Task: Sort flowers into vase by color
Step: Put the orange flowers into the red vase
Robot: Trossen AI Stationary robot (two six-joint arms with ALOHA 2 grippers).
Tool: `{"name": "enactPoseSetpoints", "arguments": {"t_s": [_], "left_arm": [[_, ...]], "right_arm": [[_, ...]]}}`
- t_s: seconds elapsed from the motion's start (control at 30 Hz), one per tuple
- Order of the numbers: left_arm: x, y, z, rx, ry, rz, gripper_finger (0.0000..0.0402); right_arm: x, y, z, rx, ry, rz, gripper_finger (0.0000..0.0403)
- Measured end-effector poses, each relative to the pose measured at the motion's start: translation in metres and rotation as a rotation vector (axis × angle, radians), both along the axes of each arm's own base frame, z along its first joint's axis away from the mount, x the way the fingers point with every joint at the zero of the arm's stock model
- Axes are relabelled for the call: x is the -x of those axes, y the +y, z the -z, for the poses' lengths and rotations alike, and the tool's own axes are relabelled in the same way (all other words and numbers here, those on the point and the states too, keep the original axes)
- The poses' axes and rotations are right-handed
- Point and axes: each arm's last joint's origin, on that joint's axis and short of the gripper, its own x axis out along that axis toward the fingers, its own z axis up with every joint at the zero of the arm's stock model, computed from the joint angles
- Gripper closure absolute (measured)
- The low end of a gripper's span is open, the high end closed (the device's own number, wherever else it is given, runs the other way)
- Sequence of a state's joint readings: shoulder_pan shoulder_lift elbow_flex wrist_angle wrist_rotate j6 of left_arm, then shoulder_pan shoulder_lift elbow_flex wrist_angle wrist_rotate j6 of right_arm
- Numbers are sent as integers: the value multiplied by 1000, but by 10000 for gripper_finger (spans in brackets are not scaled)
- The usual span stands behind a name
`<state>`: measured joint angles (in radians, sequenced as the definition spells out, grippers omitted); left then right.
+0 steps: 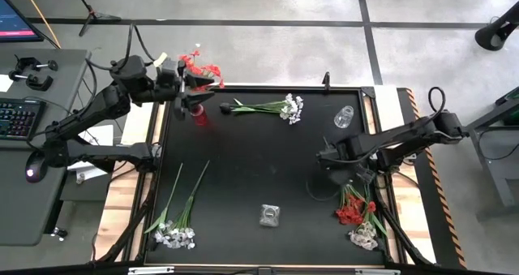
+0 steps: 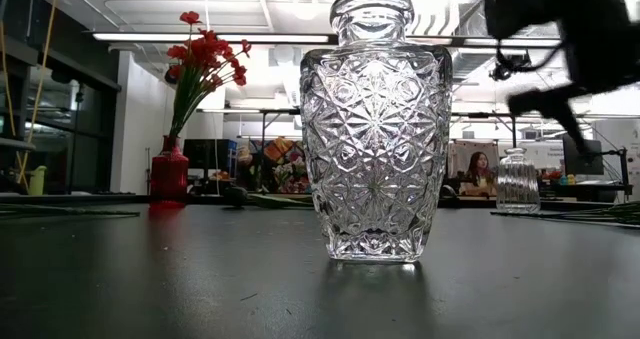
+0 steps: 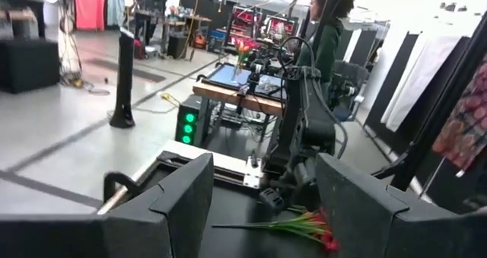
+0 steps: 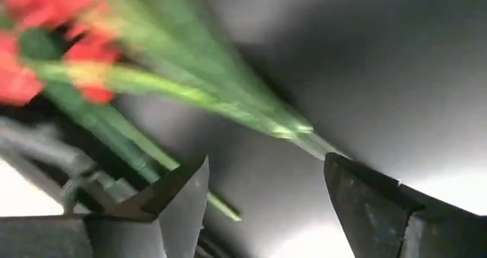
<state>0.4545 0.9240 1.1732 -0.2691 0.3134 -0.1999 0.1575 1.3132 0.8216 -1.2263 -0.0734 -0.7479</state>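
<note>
Nearest you, the cut-glass vase (image 1: 270,215) stands upright on the black table (image 1: 243,161). To its right, your right gripper (image 1: 334,178) hangs wide open above the stem ends of the red flowers (image 1: 350,208), not touching them. Far beyond the vase, your left gripper (image 1: 188,86) spreads wide over the red vase (image 1: 200,113), which holds a red spray (image 1: 197,65).

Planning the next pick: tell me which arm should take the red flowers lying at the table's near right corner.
Right. Its open tool hovers directly over the red flowers, stems between its fingers in its wrist view. The left tool is across the table by the red vase.
</note>
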Motion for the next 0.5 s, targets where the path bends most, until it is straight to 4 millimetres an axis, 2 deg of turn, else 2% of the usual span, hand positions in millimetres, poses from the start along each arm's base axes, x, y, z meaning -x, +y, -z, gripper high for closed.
{"name": "enactPoseSetpoints", "arguments": {"t_s": [0.13, 0.27, 0.5], "left_arm": [[-1, 1, 0, 8, 1, 0, 184], [-3, 1, 1, 11, 5, 0, 184], [-3, 1, 1, 56, -2, -1, 184]], "right_arm": [[12, -3, 22, 8, 40, -140, 151], [13, -4, 40, 40, -15, -216, 151], [4, -4, 37, 76, -99, -285, 151]]}}
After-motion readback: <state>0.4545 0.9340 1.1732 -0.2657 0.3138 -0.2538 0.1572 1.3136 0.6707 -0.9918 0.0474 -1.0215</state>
